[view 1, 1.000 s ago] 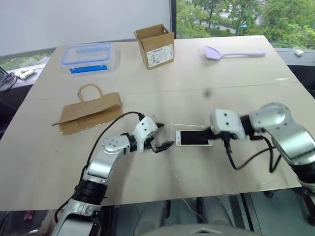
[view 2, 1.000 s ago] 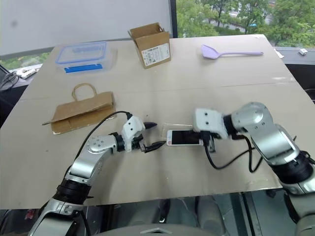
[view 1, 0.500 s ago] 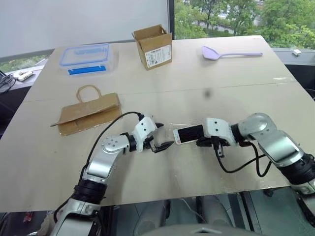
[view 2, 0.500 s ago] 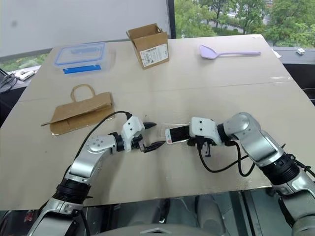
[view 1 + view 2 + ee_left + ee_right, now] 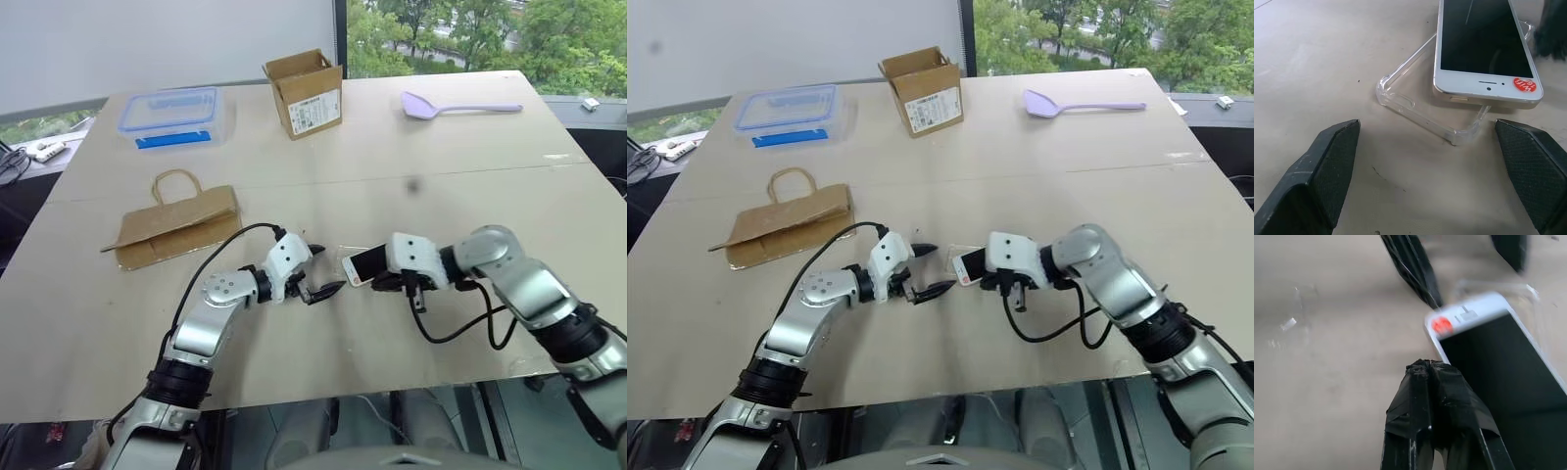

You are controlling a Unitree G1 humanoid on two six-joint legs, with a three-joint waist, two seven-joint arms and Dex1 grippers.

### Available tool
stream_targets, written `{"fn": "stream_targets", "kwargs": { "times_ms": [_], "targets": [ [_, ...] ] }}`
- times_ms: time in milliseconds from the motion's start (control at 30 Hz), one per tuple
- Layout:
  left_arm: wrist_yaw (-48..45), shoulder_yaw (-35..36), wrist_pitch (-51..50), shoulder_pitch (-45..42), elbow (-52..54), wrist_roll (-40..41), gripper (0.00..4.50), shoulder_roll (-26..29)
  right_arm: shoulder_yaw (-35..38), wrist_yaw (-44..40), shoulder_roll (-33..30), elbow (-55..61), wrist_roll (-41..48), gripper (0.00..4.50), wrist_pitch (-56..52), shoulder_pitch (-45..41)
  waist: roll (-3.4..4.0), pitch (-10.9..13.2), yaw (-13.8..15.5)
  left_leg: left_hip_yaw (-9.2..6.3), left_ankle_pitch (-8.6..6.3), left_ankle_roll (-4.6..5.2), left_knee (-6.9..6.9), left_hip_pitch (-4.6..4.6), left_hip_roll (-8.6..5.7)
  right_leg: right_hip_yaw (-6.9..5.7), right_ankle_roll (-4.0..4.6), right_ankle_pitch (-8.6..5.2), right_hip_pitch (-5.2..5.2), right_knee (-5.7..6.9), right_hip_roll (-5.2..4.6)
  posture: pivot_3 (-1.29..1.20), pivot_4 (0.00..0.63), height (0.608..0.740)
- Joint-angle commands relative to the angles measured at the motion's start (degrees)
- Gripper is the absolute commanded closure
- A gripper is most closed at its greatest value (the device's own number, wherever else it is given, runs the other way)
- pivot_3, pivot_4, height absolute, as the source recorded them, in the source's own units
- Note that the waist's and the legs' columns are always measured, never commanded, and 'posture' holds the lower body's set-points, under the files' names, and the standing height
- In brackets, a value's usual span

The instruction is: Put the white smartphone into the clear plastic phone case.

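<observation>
Right now the seating step is in hand, by the look of it: phone over case, not yet in. On the left of the table, the left gripper (image 5: 318, 277) sits low with its two black fingers (image 5: 1327, 166) spread wide apart, gripping nothing, aimed at the near end of the clear plastic phone case (image 5: 1415, 105). The case lies flat on the table (image 5: 411, 147), open side up, just in front of those fingers and between them, but not touching them.

Moving across: the white smartphone (image 5: 1481, 49) rests screen up, partly over the case and skewed to it, its end with the red sticker overhanging the case's near wall. It is not pressed into the shell.

On the right, the right gripper (image 5: 1432, 369) has its fingers clamped together with nothing between them, their tip right beside the phone's long edge. Whether it actually touches the phone, I can't tell.

The next move, I'd judge, calls for squaring the phone to the case's outline while the case is steadied, then pressing it down past the corners.
</observation>
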State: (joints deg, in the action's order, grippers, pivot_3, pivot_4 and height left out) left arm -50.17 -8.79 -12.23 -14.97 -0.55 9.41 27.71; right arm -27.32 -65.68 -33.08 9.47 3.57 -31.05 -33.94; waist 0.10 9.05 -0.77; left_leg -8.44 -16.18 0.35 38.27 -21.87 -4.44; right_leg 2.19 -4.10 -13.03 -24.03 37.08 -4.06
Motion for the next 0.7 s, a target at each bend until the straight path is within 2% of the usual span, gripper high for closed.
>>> {"fn": "stream_targets", "kwargs": {
  "times_ms": [33, 333, 467, 567, 700],
  "targets": [
    [0.32, 0.64, -0.08, 0.62, 1.24, 0.49, 0.00, 0.19, 0.13, 2.30, 1.58, -1.59, -1.43, 4.42, 1.17, -1.92, 0.00, 0.00, 0.00, 0.00, 0.00, 0.00, 0.00, 0.00, -0.01, 0.00, 0.00, 0.00, 0.00, 0.00, 0.00, 0.00, 0.150, 0.740],
    [0.58, 0.84, -0.09, 1.30, 1.47, 0.80, 0.00, 0.43, 0.84, 4.02, 3.75, -3.23, -1.07, 4.42, 1.50, -2.38, 0.00, 0.00, -0.06, 0.01, 0.00, 0.00, 0.00, 0.01, -0.01, 0.02, 0.00, 0.00, -0.01, 0.01, 0.00, 0.00, 0.150, 0.740],
    [0.60, 1.06, 0.14, 1.31, 1.23, 1.03, 0.00, 0.50, 4.11, 1.84, 4.48, 0.97, 4.68, 4.42, 0.00, -1.96, 0.00, 0.00, -0.08, 0.01, 0.00, 0.00, -0.01, 0.00, 0.00, 0.02, 0.00, 0.00, -0.02, 0.01, 0.00, 0.00, 0.150, 0.740],
    [0.68, 1.37, 0.20, 1.53, 1.28, 1.39, 0.00, 0.46, 7.30, 4.64, 6.25, 0.80, 6.09, 4.42, -0.76, -4.04, 0.00, 0.00, -0.17, 0.01, 0.00, 0.00, -0.01, 0.00, 0.00, 0.04, 0.00, 0.00, -0.04, 0.02, 0.00, 0.00, 0.150, 0.740],
    [0.59, 1.47, 0.19, 2.07, 1.52, 1.57, 0.00, 0.55, 8.57, 9.77, 7.88, -4.43, 3.39, 4.42, 0.84, -6.60, 0.00, -0.01, -0.16, 0.02, 0.00, 0.00, -0.01, 0.02, 0.00, 0.06, 0.01, 0.00, -0.04, 0.06, 0.01, 0.00, 0.150, 0.740]
  ]
}}
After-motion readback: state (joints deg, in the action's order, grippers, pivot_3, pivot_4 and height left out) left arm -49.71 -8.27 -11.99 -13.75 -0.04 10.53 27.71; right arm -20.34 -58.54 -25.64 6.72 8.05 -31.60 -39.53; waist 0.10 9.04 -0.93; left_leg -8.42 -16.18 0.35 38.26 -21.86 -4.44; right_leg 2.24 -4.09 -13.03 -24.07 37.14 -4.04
